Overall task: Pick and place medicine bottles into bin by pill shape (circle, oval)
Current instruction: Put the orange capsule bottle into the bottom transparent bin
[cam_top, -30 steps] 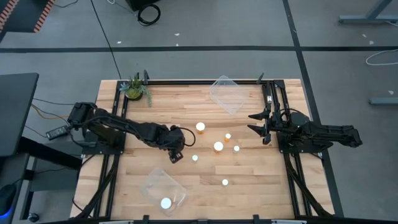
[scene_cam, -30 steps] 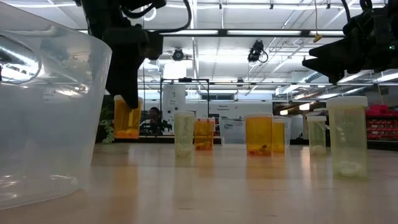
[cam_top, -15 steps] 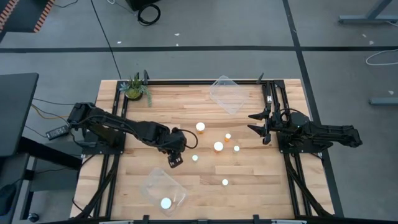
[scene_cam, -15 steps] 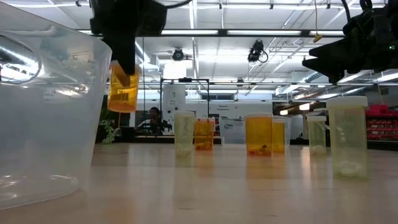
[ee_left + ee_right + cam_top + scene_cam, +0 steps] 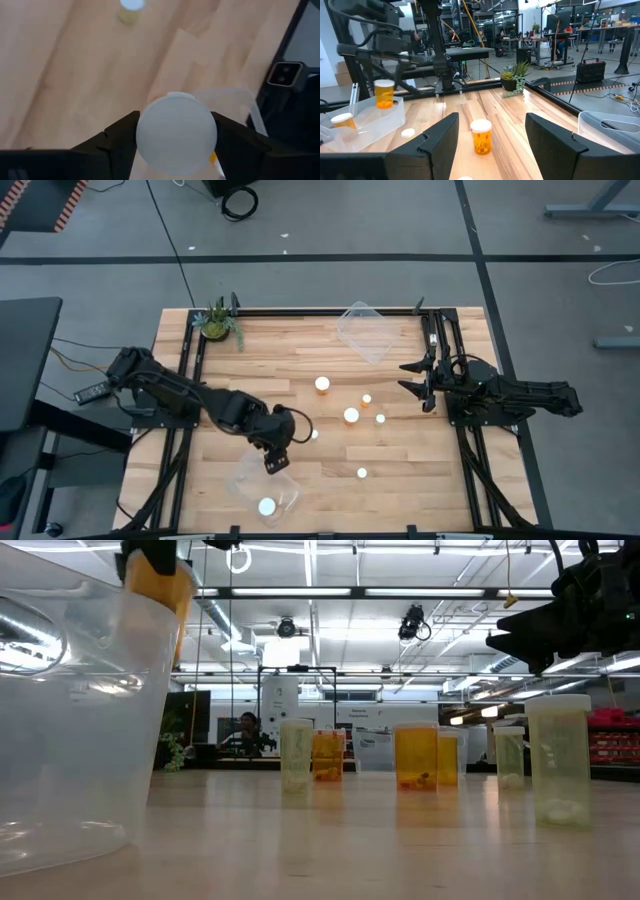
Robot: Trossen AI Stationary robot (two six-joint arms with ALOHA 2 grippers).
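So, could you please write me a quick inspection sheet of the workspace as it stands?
Surface: wooden table, bare between items.
Job's things: six bottles standing mid-table; one bottle in the near bin; far bin holds no bottles.
Clutter: plant at the far left corner.
Grippers: left claw holds an amber bottle above the near bin; right claw open, waiting at the right edge.
Cables: black cable on the floor.
Surroundings: person far behind the table.

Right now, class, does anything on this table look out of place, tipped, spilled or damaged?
Nothing stands out. The loose bottles stand upright with no spill, and the left gripper holds one capped bottle over the near bin.
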